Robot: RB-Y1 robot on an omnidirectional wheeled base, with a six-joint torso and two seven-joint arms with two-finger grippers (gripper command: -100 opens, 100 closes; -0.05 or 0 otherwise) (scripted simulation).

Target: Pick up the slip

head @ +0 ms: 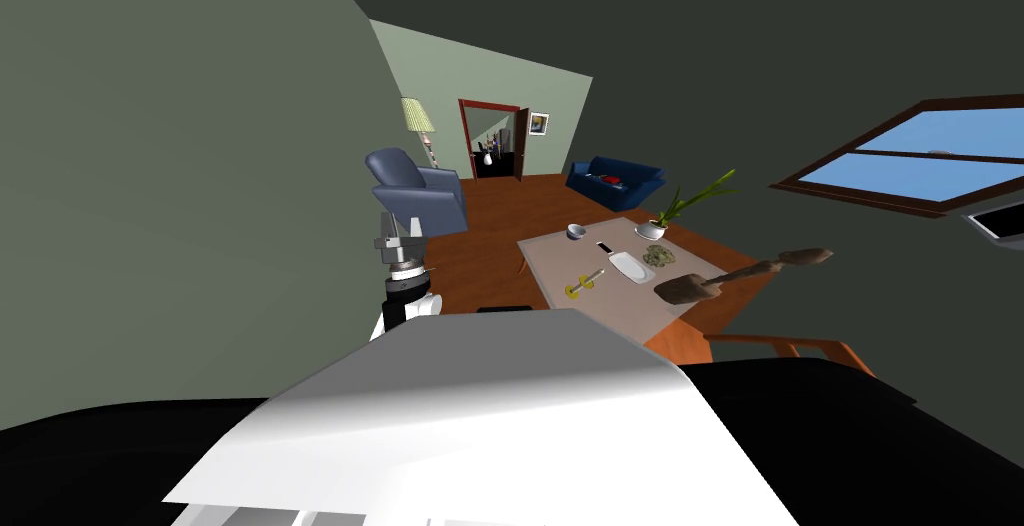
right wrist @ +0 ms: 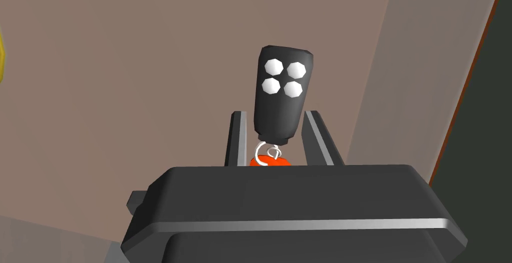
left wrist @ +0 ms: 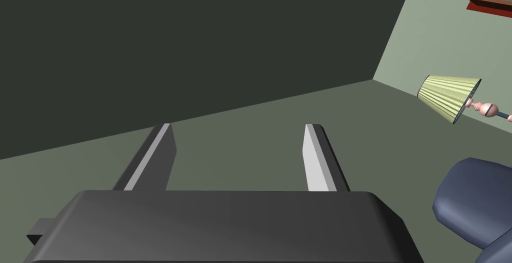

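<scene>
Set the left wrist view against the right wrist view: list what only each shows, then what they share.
Left wrist only: the open left tool, a pale green pleated lampshade and a blue-grey padded armchair. Right wrist only: the right tool shut on a black key fob with four white buttons, over a flat beige surface. Shared: no room object; each shows its own tool's dark body.

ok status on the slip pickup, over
Left gripper open, raised at my left. Right gripper shut on a black key fob over the table. Which table item is the slip: cannot tell.
</scene>
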